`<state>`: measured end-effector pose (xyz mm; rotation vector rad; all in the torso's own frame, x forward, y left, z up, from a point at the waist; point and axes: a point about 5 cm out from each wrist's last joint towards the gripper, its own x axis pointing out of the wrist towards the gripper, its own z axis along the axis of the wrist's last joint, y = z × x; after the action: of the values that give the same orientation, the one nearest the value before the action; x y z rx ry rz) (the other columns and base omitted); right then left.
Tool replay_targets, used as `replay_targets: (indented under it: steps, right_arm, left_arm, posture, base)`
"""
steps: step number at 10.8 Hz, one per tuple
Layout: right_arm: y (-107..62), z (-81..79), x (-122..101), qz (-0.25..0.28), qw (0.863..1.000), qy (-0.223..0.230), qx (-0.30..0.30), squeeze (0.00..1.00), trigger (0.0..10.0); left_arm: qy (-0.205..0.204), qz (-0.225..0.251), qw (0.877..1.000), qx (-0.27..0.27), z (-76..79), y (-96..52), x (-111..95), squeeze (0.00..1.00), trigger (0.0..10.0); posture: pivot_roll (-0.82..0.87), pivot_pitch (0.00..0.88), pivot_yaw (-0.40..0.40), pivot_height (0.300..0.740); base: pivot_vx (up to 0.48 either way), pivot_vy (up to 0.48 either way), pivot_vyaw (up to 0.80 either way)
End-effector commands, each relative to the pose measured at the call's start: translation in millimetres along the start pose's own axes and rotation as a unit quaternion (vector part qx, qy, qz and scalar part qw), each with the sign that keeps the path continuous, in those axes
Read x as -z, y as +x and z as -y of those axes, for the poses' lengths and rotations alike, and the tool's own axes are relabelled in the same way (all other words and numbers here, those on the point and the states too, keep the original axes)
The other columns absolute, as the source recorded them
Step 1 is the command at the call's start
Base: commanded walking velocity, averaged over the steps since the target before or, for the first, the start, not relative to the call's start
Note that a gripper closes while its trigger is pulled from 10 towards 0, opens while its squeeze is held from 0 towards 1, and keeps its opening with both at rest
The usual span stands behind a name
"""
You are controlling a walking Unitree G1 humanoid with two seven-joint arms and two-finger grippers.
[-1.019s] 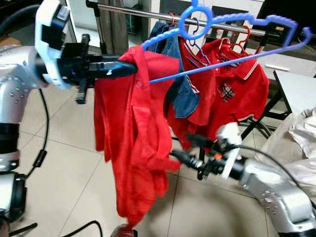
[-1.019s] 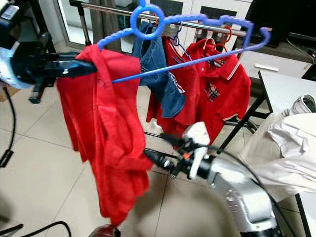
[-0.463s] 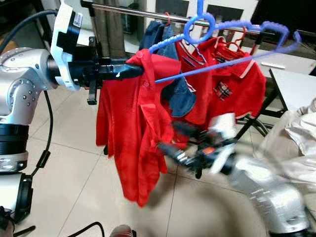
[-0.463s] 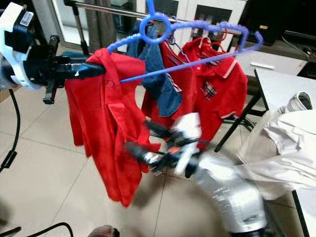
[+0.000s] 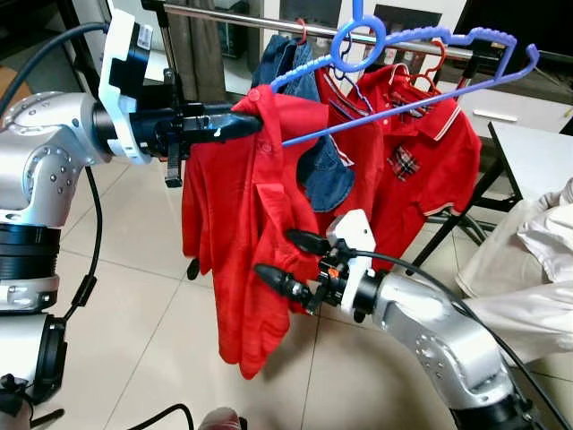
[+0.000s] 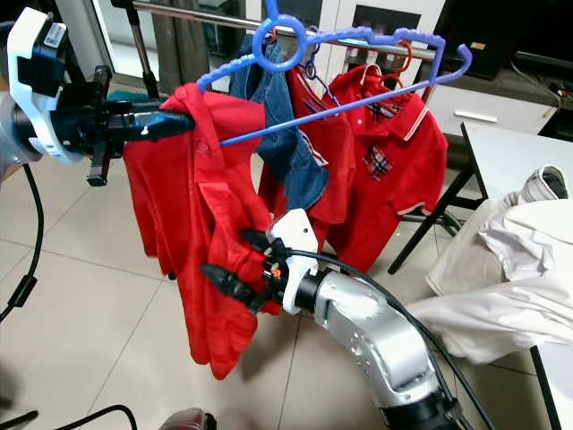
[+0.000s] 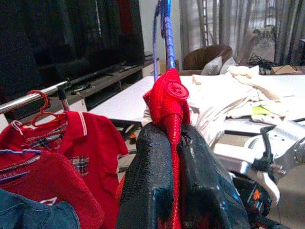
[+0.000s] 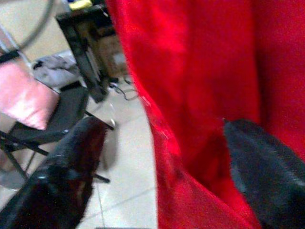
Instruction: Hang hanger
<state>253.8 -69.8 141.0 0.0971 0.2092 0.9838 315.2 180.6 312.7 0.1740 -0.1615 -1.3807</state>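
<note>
Left gripper (image 5: pixel 235 125) was clamped on the red shirt's (image 5: pixel 237 224) shoulder, blue hanger (image 5: pixel 394 67) in front of the rail (image 5: pixel 269 22). Right gripper (image 5: pixel 288 262), spread wide around the hem, could drag the shirt off.

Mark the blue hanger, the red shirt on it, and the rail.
blue hanger (image 5: pixel 358 40): left eye view, ring below its hook.
red shirt (image 5: pixel 242 233): left eye view, hanging front panel.
rail (image 5: pixel 233 16): left eye view, bare metal bar.
</note>
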Motion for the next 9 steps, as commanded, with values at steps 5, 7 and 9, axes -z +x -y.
replay_targets:
  steps: [5,7,9]
  right_arm:
    - [4.6,4.4,14.1,-0.053,0.997,-0.062,0.0,0.0,0.0]
    - [1.6,10.7,17.7,-0.053,0.997,-0.062,0.009,0.0,0.0]
    - [-3.0,16.1,19.6,-0.045,0.997,-0.057,0.01,0.0,0.0]
  left_arm:
    - [0.034,0.031,0.999,-0.007,-3.9,-3.7,-22.7,0.0,0.0]
    - [0.032,0.033,0.999,-0.005,-4.0,-5.4,-23.9,0.0,0.0]
    - [0.032,0.034,0.999,-0.004,-4.2,-7.3,-24.2,0.0,0.0]
  posture:
    - [0.21,0.074,-0.04,0.74]
    - [0.21,0.073,-0.039,0.74]
    - [0.21,0.071,-0.04,0.74]
  base:
    - [0.0,0.0,0.0]
    - [0.0,0.0,0.0]
    - [0.0,0.0,0.0]
